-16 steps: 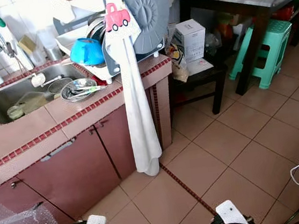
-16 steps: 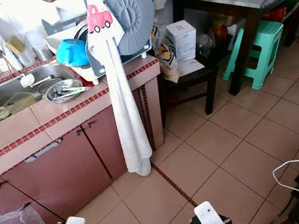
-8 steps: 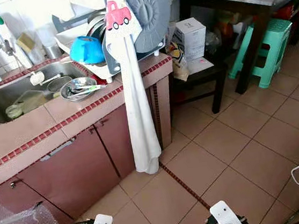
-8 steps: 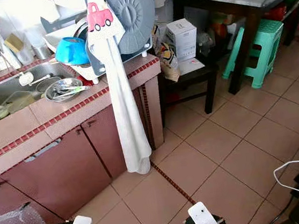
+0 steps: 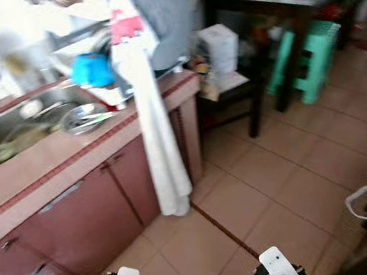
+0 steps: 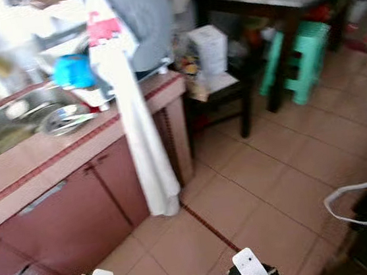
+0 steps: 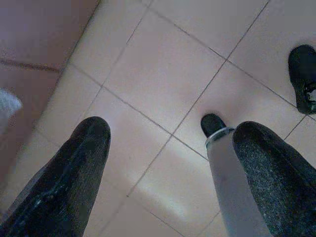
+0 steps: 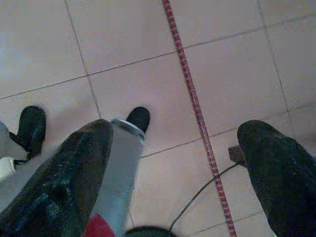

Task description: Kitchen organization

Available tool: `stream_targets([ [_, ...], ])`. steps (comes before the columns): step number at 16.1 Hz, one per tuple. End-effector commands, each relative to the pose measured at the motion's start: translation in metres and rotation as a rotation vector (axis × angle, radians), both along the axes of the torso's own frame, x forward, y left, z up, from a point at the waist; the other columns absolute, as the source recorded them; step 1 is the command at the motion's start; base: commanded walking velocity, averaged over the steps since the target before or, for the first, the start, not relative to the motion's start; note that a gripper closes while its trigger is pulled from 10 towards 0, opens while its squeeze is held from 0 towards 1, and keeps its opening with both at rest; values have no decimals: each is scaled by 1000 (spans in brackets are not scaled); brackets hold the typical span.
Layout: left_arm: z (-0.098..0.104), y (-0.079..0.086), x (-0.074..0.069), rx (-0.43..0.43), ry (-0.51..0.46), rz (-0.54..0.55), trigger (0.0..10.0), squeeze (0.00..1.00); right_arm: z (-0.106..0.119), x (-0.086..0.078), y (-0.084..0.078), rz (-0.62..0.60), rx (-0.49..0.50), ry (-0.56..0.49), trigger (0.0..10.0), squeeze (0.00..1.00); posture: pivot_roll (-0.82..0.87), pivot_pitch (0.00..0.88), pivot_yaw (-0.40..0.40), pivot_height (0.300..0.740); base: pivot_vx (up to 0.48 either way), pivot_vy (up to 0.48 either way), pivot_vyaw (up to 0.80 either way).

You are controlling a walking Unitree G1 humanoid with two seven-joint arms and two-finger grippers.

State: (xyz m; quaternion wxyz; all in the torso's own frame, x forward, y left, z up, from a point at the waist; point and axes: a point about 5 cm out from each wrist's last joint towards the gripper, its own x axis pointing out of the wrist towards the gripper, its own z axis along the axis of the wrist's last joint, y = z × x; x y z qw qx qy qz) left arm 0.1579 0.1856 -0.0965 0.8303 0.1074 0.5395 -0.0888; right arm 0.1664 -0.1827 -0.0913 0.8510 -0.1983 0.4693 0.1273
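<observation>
Your head camera swings, blurring everything; the hanging white cloth towel (image 5: 158, 147) slides toward 9 o'clock.

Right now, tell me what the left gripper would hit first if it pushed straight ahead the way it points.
The left gripper, fingers apart, points down at the tiled floor. Probably the bare tile comes first; the robot's own leg runs close beside that line.

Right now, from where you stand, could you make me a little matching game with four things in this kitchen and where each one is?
Things:
1. blue bowl
2. white towel
3. white box
4. green stool

Places:
A. on the low dark side table
B. hanging down over the cabinet front
C. on the floor by the big table
D. on the counter beside the sink

Pairs: 1-D, 2-B, 3-A, 4-C
</observation>
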Motion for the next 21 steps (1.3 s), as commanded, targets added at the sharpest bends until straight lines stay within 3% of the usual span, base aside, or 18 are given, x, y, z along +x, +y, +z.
stream_targets([
  [1,1,4,1,8,-4,-9,10000,0,-3,-6,2,4,-5,32,10000,0,-31,0,91,740,0,0,-800],
  [11,1,2,1,12,4,-48,10000,0,-4,-7,2,9,-9,36,10000,0,-34,0,94,740,0,0,-726],
  [21,1,2,0,10,7,-80,10000,0,-6,-12,3,43,-17,50,10000,0,-31,0,92,740,0,0,0],
])
